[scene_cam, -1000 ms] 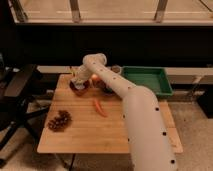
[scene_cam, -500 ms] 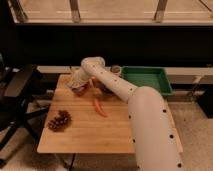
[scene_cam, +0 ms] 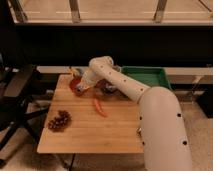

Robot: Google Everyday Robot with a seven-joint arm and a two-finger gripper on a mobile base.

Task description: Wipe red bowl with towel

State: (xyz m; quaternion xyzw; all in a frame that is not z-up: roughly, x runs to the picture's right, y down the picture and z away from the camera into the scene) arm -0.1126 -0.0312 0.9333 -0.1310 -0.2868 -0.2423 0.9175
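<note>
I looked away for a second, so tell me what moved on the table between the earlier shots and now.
The arm shifted slightly at the far side of the table, keeping the end effector at the red bowl. No grasp or release is visible. The red chili pepper, the grapes, the green tray and the wooden table stayed put.
</note>
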